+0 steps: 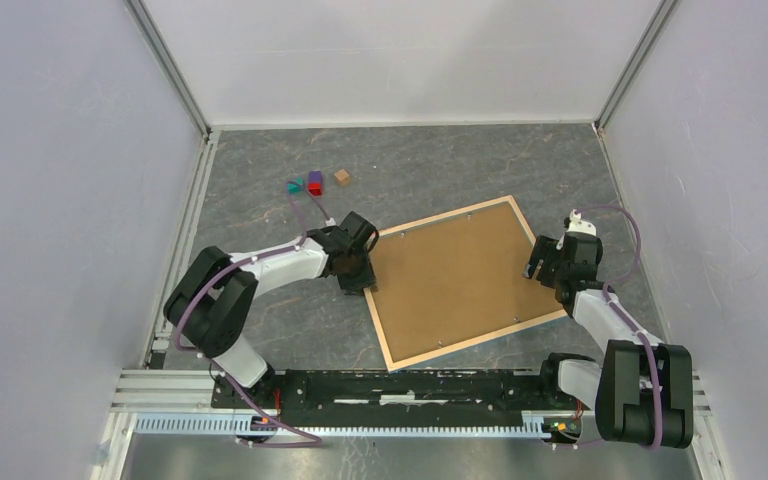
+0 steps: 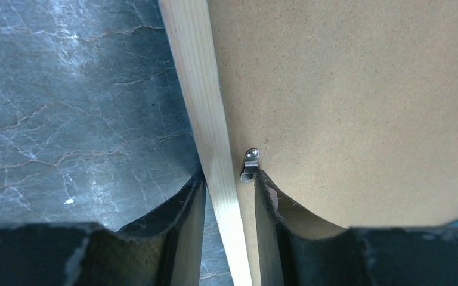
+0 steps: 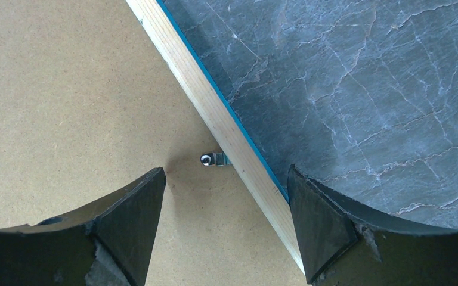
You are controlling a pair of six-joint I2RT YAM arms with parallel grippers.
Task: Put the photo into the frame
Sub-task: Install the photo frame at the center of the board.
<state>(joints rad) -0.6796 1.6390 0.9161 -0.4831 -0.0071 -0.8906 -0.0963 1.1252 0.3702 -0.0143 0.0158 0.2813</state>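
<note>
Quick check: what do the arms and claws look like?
Both alike: left arm and right arm have white links, black joint housings, purple cable looped alongside. Left claw and right claw: black curved fingers, scuffed edges.

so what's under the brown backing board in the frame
Hidden. The backing board fills the frame, small metal clips at its edge; whether the photo lies beneath cannot be seen.
</note>
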